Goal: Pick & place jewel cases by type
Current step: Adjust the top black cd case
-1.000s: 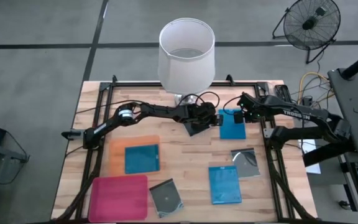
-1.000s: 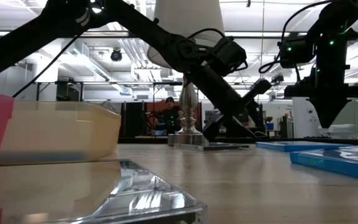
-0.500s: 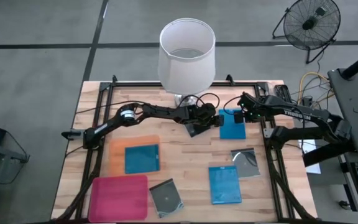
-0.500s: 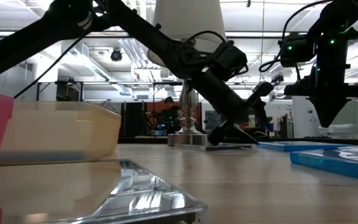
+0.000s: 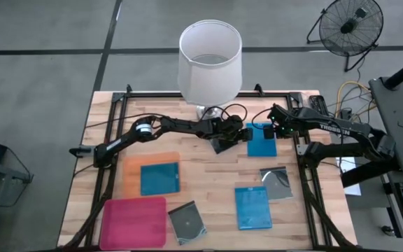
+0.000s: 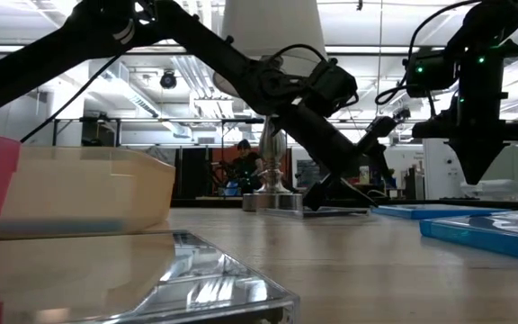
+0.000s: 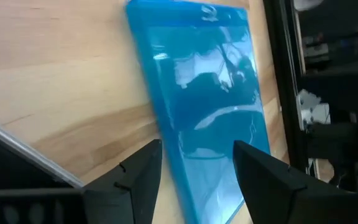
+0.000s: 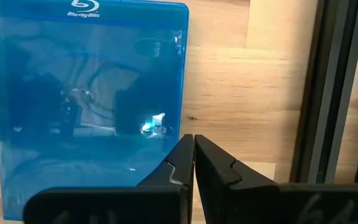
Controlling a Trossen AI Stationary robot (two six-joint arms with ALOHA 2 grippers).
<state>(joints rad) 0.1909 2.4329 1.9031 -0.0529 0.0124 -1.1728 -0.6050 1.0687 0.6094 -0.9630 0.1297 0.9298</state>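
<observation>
My left gripper (image 7: 194, 177) stands open at the far middle of the table. Its fingers straddle the near-left edge of a blue jewel case (image 7: 197, 93) lying flat on the wood. A dark grey jewel case (image 5: 222, 144) lies beside it, partly under the gripper. My right gripper (image 8: 194, 158) is shut and hangs above the same blue case's (image 5: 261, 140) right edge. Another blue case (image 5: 159, 178) lies in the orange tray (image 5: 128, 173). A third blue case (image 5: 252, 207) and two more grey cases (image 5: 277, 183) (image 5: 187, 222) lie flat on the table. My left gripper is turned on its side, one finger high and one low. The lower finger (image 6: 317, 193) reaches down to the grey case's top (image 6: 313, 211) beside the lamp base. Whether it touches the case I cannot tell.
A white lamp (image 5: 210, 59) stands at the far middle, its base just behind the left gripper. The pink tray (image 5: 133, 220) sits at the near left. A black frame rail (image 8: 328, 93) runs along the table's right side, close to the right gripper.
In the low view my left gripper's lower finger has shifted a little toward the blue case and the wrist has tipped slightly. The cases lie where they were.
</observation>
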